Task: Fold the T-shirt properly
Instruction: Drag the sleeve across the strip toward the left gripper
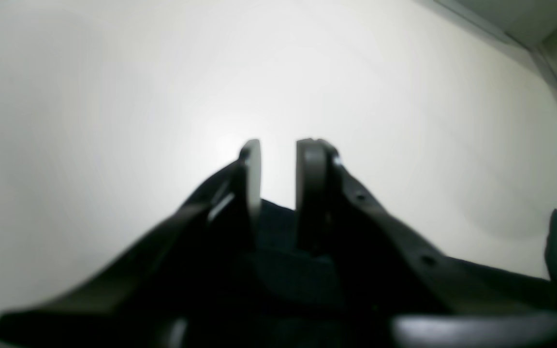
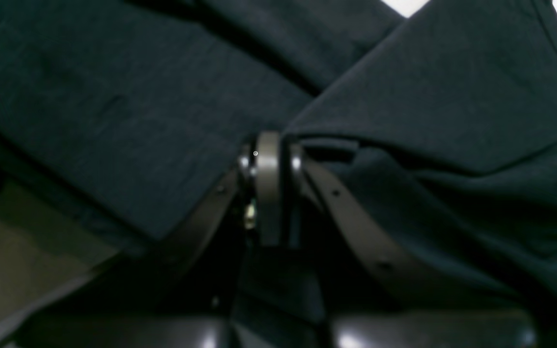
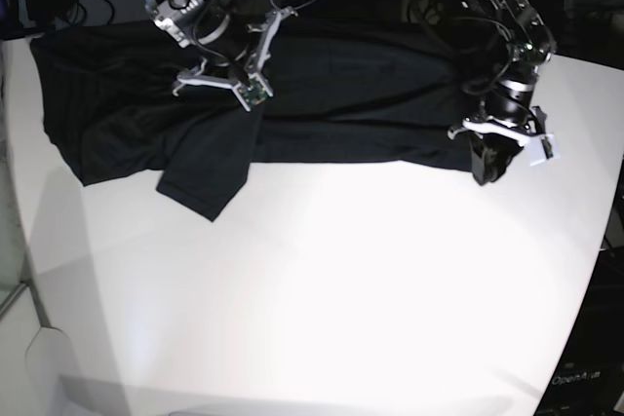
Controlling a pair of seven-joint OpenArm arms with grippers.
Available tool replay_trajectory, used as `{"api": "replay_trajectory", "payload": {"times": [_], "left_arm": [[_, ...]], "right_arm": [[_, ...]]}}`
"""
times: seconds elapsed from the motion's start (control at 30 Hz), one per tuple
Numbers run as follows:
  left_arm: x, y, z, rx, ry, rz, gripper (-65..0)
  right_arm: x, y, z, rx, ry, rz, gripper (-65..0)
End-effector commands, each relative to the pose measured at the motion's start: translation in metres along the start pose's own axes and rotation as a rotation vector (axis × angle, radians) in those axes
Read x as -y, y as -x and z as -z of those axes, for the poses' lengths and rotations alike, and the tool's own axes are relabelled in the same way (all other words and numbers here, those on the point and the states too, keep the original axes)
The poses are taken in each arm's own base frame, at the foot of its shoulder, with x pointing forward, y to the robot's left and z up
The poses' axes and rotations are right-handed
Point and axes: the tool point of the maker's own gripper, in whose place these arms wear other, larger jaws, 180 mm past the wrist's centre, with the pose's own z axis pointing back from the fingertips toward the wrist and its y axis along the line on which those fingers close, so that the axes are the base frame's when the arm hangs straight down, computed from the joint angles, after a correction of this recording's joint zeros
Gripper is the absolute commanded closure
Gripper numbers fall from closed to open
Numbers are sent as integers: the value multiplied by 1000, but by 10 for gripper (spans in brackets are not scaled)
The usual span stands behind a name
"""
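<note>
**While both grippers hang over the shirt: long axis left to right**

As seen from the left wrist: left gripper (image 1: 278, 159) with jaws a little apart, a fold of black cloth visible beyond them low down, so not grasping the T-shirt (image 1: 278, 227), tips bare. Beyond the tips only pale worktop (image 1: 114, 96); another bit of black fabric at the right border.

As seen from the right wrist: right gripper (image 2: 271, 154) clenched tight, jaws pressed together with a flap of the T-shirt (image 2: 114, 111) pinched at the tips. Cloth spread to both sides, one layer draped over another at the right, a diagonal crease running up to the far side, a sliver of worktop (image 2: 399, 6) at the top edge.

As seen from the base view: T-shirt (image 3: 341, 94) laid along the far part of the worktop (image 3: 322, 280), long axis running left to right, plain black, thin, rumpled at the left. Right gripper (image 3: 249, 94) over the left-middle of the cloth, just above a sleeve-like flap hanging toward the near side. Left gripper (image 3: 487, 158) at the near right corner of the garment. Each arm nearest its own end; likely next the right gripper opens and lets the cloth go. Fold not yet made.
</note>
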Motion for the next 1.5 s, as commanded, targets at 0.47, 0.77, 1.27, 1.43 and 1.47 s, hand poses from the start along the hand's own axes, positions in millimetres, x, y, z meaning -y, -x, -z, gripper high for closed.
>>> {"api": "replay_trajectory", "payload": {"times": [0.47,0.77,1.27,1.43,1.47], "left_arm": [[1,-12,0,47,13,6,-128],[-1,2,-1,16,10,-17,-128],[0,-1,1,21,12,-17,-128],[0,-1,1,23,13,-17,-128],[0,-1,1,23,13,-17,-128]], "right_arm": [[-16,5,0,-3,-42,-5,0],[17,14,-2,-23,49,49,-93],[50,4,-4,16,123,79,-169],[55,-11,-6,76,120,111,-173],[56,-14,-6,90,120,112,-173]]}}
